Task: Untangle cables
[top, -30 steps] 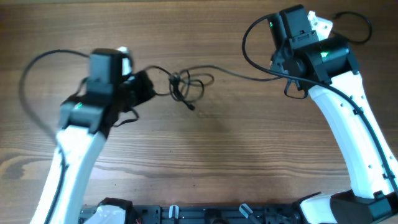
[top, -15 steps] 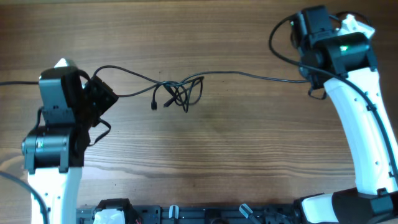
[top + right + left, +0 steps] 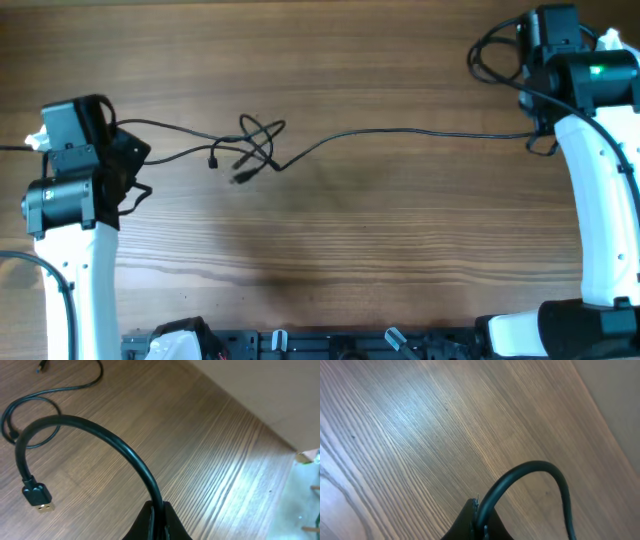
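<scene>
Arms have swung wide apart over the last second: left arm (image 3: 68, 200) out to the left edge of the table (image 3: 380, 260), right arm (image 3: 600, 190) toward the far right corner. We note both sets of jaws pressed together, each pinching a cord (image 3: 100, 435). The line between them is now drawn nearly straight. The cables (image 3: 257, 150) stay bunched left of centre, dragged leftward and looking no looser. We judge that more pulling may only cinch the tangle.
</scene>
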